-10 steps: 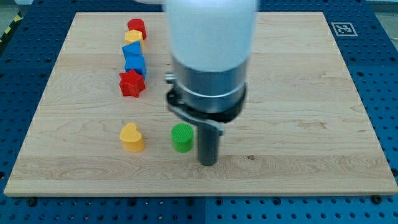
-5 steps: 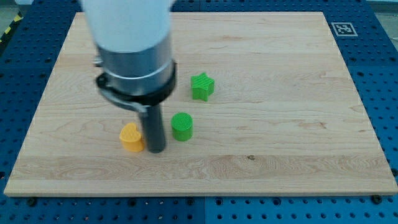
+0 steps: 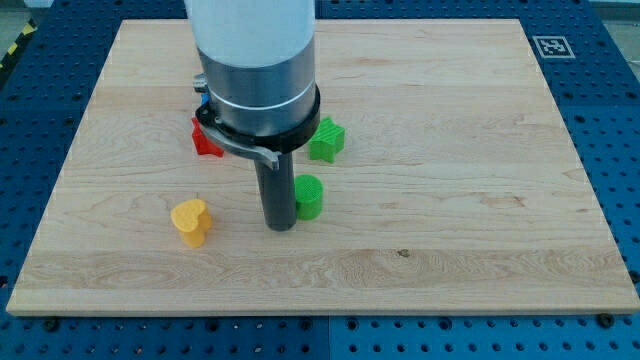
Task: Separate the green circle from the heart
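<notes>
The green circle lies near the board's middle. My tip rests on the board right against the circle's left side. The yellow heart lies apart, further toward the view's left and slightly lower, with my rod standing between it and the circle.
A green star sits just above the circle. A red star and a bit of a blue block show at the left behind the arm. The arm's body hides other blocks toward the view's top.
My tip has moved right, from beside the heart to the circle's left side. The heart now lies further left and the circle slightly further right.
</notes>
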Controlling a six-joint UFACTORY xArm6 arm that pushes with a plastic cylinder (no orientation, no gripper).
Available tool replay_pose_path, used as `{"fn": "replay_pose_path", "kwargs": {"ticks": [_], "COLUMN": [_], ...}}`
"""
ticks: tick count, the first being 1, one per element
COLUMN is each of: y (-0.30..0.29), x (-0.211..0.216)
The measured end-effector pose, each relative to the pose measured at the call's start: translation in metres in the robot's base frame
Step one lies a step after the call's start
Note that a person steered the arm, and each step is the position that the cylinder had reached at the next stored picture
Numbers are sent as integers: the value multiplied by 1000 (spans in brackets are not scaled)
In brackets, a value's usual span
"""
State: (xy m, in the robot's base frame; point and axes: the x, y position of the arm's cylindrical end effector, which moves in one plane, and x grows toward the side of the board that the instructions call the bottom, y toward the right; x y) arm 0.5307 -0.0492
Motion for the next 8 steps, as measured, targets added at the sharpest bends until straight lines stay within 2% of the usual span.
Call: {"fn": "replay_pose_path", "kwargs": {"ticks": [1,2,4,6,8], "y": [-6,13,95,112,155], "x": [-14,-14,-16,-28,-36]}}
